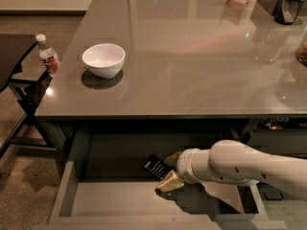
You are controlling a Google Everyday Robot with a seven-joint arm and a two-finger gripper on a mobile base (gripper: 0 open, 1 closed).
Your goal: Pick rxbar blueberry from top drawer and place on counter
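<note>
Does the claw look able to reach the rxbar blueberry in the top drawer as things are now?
Probably yes. The top drawer is pulled open, and the claw is inside it, open, right beside the rxbar blueberry. Nothing visible lies between them.

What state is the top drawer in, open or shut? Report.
Open: the top drawer is pulled out below the counter, its inside exposed, with the pincer inside by the rxbar blueberry.
</note>
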